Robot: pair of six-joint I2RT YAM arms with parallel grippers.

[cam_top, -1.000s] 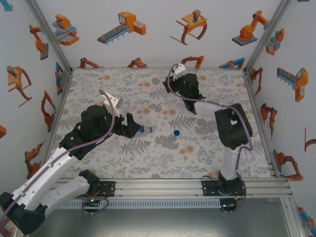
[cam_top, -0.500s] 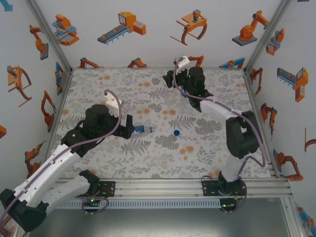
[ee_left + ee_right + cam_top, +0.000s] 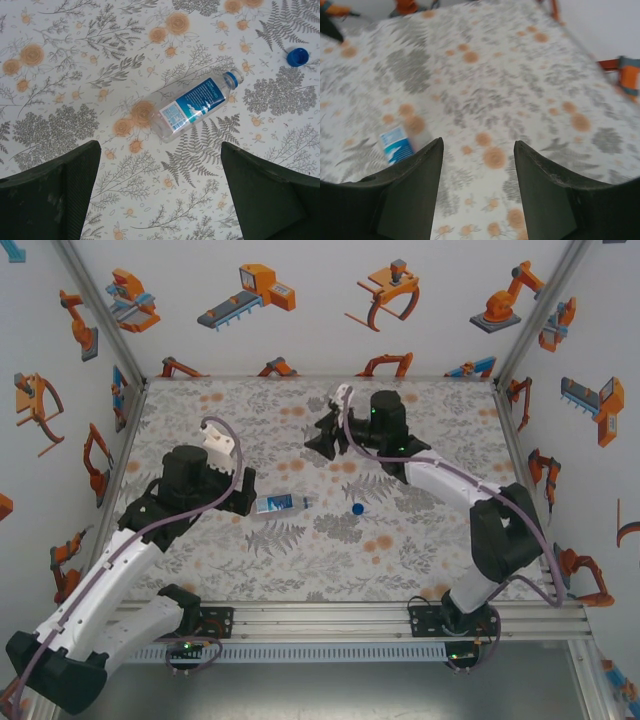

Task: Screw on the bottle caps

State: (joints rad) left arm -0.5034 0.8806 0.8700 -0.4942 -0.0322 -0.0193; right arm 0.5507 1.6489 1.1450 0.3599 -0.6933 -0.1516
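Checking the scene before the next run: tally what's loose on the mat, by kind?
Bottles: 1, the labelled bottle lying on its side
Caps: 1, the blue cap
Total: 2
The blurred label in the right wrist view may be the same bottle, so it is not counted.

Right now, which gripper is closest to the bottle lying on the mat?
The left gripper: the labelled bottle lies on its side just ahead of its wide-open fingers. The right gripper sits farther back over the mat.
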